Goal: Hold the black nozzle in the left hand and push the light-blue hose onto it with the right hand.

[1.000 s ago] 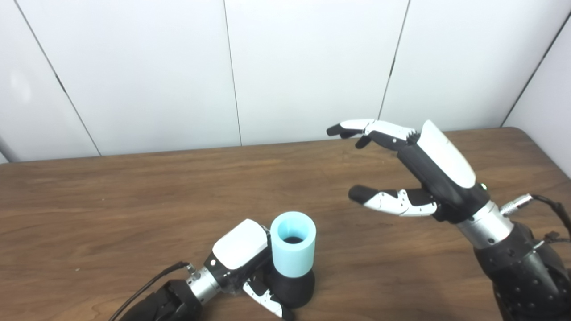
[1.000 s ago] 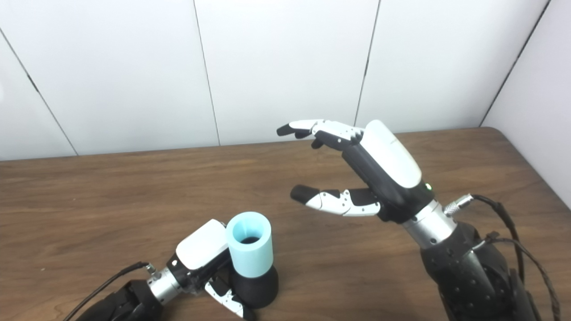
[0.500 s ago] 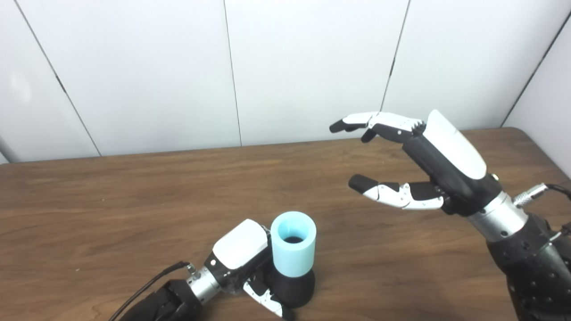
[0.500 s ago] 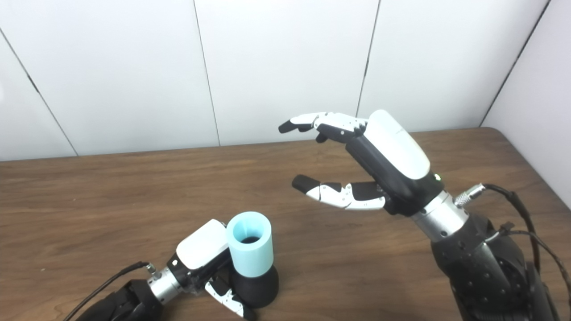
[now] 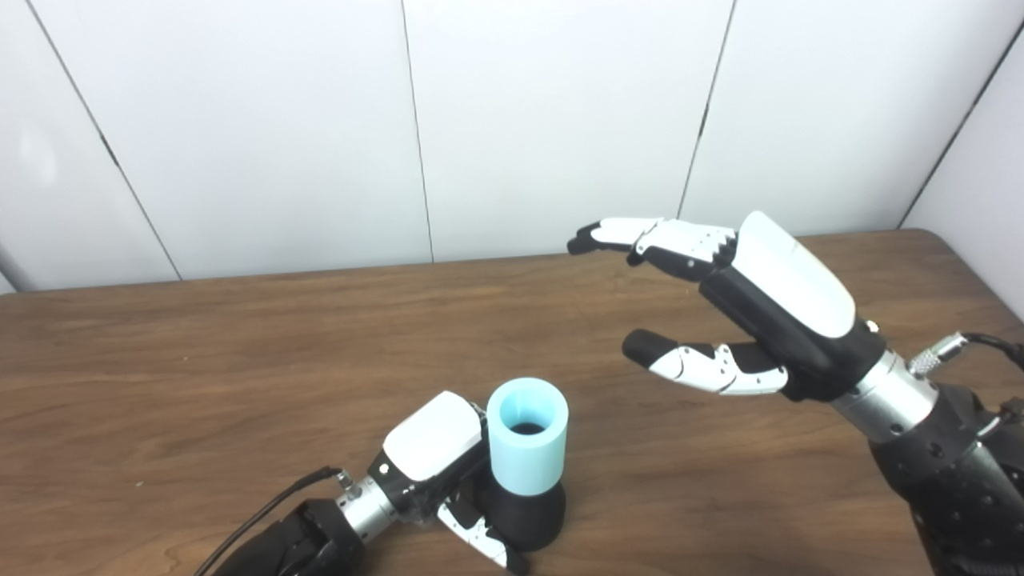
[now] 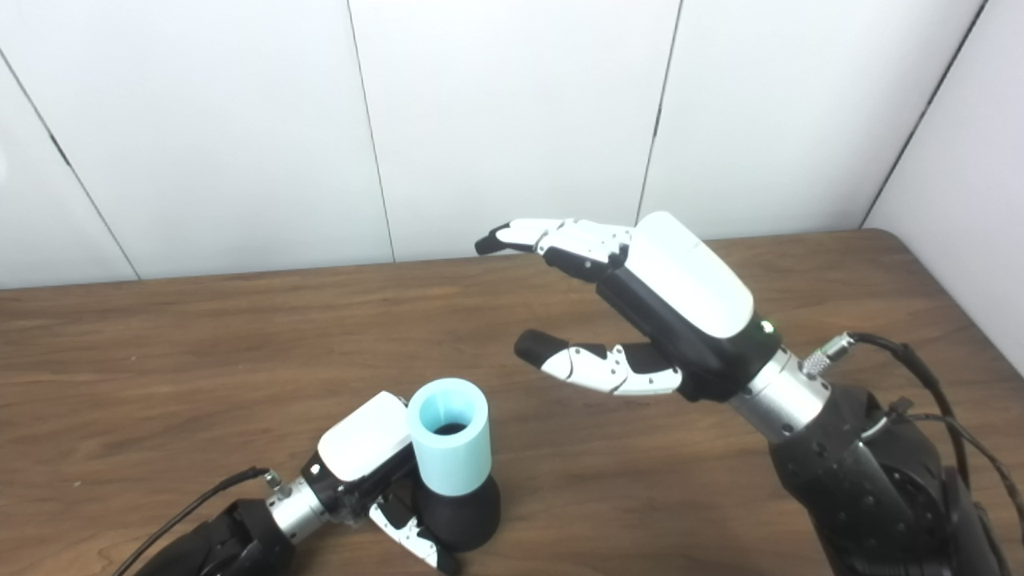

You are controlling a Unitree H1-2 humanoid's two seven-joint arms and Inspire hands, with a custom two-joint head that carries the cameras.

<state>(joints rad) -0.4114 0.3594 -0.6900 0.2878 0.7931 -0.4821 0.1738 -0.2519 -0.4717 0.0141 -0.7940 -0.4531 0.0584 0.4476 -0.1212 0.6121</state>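
The light-blue hose (image 5: 526, 438) is a short, wide tube standing upright near the front edge of the desk (image 5: 200, 360), its open mouth facing up. It sits on top of the black nozzle (image 5: 524, 516), whose rounded base rests on the wood directly beneath it, so the two are joined and stand as one piece.

My left hand (image 5: 436, 464) lies low on the desk just to the left of them. Its fingers (image 5: 472, 538) are wrapped around the black base, and the white back of the hand faces up just to the left of the blue tube. A thin black cable (image 5: 264, 512) runs from that wrist toward the bottom edge.

My right hand (image 5: 720, 308) is up in the air, well apart from the hose, off to the right and farther back. It holds nothing: the fingers (image 5: 640, 234) stretch out toward the left, the thumb (image 5: 696, 364) lies well below them, and a wide gap stands between. The space between this hand and the hose is bare wood, with nothing in the way.

The desk is dark brown wood with a streaky grain, and its right far corner is rounded. Behind it stands a wall (image 5: 544, 120) of plain white panels divided by thin dark seams, and another white wall meets it on the right.
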